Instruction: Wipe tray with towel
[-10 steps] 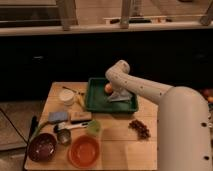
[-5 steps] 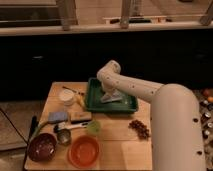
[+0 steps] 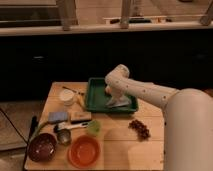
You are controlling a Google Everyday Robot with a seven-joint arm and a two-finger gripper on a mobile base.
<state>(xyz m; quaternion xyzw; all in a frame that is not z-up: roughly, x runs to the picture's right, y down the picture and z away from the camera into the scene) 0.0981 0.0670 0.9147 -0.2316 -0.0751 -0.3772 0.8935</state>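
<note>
- wooden table (image 3: 115, 142) carries everything, dark cabinets behind
- far left edge: black utensil (image 3: 31, 131) lying along the table side
- front left: dark brown bowl (image 3: 41, 147), same spot as half a second ago
- small metal cup (image 3: 63, 135) just right of the brown bowl, a spoon-like handle beside it
- blue sponge (image 3: 58, 116) behind the cup, wooden-looking block (image 3: 80, 116) just beside the sponge
- white cup (image 3: 66, 96) at back left, near the tray's left wall
- orange bowl (image 3: 84, 151) front centre, unmoved
- small green item (image 3: 93, 126) between orange bowl and tray
- green tray (image 3: 94, 100) at back centre of the table, position unchanged
- towel (image 3: 120, 103), light-coloured, lies inside the tray at its right half; half a second ago it sat nearer the tray's left/middle, so it has slid right
- pincer (image 3: 116, 98) down inside the tray on the towel; cannot tell how its fingers stand
- arm's elbow (image 3: 118, 77) has swung right since the earlier frame, now above the tray's right part
- dark cluster, grape-like (image 3: 140, 128), on the table right of the tray's front corner, unmoved
- big white robot body (image 3: 187, 130) fills the right edge
</note>
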